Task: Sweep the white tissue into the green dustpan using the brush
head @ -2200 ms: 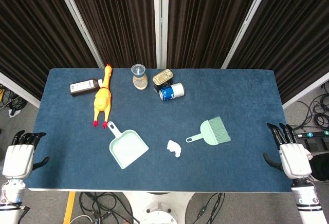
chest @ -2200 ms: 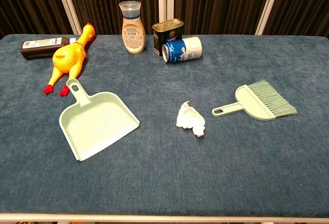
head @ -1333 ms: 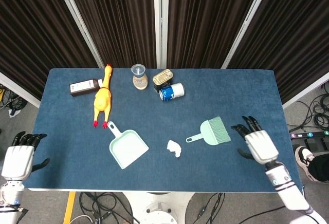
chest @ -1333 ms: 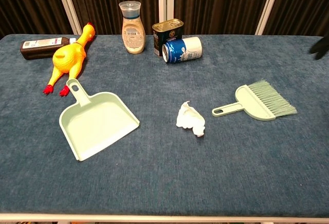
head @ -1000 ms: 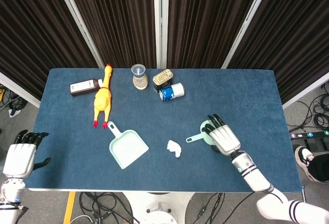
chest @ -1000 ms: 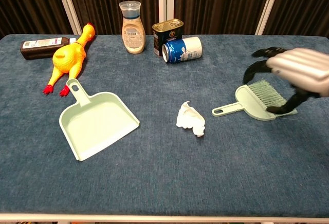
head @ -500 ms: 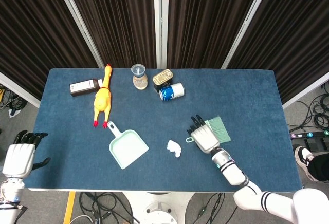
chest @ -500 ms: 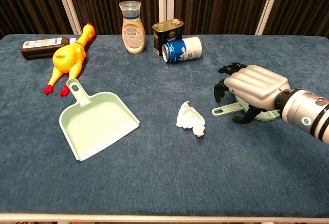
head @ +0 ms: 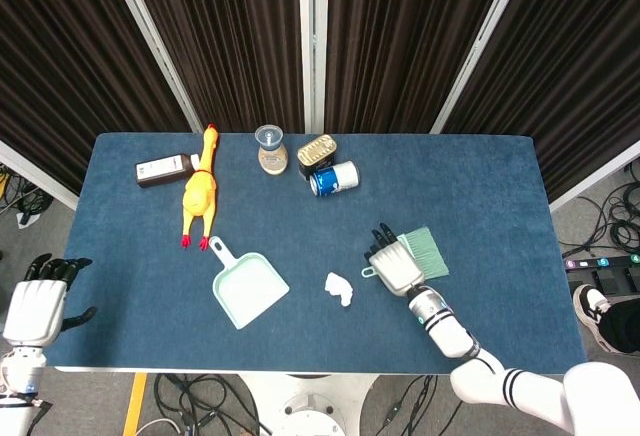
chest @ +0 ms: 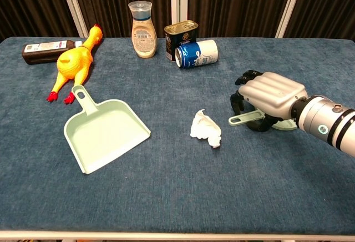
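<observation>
My right hand (chest: pixel 270 99) is draped over the brush (head: pixel 420 253), fingers curled down around the handle where it meets the head. Honestly I can't tell if I've got a real grip or I'm just resting on it, since my palm covers the contact. If I lift now and the hold is loose, the brush could pivot or drop onto the tabletop (chest: pixel 177 186). A sloppy swing might also flick the tissue (chest: pixel 206 129), which is just left of the handle tip, past the dustpan (chest: pixel 105 135) further left. Most of the brush head is hidden in the chest view. My left hand (head: pixel 36 305) is off the tabletop edge, empty, fingers apart.
</observation>
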Robot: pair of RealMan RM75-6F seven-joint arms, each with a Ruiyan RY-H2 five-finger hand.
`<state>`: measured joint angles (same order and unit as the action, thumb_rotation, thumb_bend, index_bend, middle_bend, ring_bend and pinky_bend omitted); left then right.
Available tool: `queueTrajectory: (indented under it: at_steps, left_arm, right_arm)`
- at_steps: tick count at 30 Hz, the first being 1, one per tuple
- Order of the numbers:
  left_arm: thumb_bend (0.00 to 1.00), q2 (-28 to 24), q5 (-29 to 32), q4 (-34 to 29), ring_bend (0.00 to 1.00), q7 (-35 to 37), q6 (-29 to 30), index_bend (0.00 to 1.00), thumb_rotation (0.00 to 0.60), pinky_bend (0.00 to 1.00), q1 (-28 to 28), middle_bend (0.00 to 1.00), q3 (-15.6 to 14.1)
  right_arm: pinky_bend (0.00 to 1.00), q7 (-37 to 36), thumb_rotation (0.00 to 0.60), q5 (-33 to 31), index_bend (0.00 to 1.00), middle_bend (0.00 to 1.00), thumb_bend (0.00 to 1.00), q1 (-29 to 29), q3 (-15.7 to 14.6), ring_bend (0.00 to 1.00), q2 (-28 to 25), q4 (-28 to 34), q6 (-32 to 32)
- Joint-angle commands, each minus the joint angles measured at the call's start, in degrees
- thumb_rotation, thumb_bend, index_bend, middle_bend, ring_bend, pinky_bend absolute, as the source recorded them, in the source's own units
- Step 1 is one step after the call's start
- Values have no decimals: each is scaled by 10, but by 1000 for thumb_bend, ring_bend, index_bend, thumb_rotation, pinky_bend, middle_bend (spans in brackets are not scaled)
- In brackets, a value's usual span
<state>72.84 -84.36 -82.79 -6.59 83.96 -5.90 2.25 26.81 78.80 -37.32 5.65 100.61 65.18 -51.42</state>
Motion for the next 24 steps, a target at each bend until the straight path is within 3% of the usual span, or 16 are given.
queueTrajectory:
  at_steps: [1, 7, 14, 24]
  left_arm:
    - [109, -2, -2, 1, 254, 0, -4, 271, 600, 160, -4, 313, 1]
    - [109, -13, -26, 3, 254, 1, -30, 271, 600, 160, -35, 312, 5]
    - [109, -23, -55, 6, 254, 9, -87, 271, 600, 160, -94, 313, 12]
    - [132, 5, -85, 59, 254, 15, -245, 273, 600, 160, -220, 313, 9]
  right_arm:
    - [0, 1, 600, 1, 524, 457, 285, -1, -2, 142, 2, -4, -4]
    - [0, -4, 600, 10, 643, 545, 325, 2, -4, 238, -11, 4, -24]
    - [0, -22, 600, 19, 690, 583, 344, 10, 6, 275, -81, 68, -58]
    - [0, -61, 600, -8, 700, 586, 349, 8, 50, 276, -191, 187, -72]
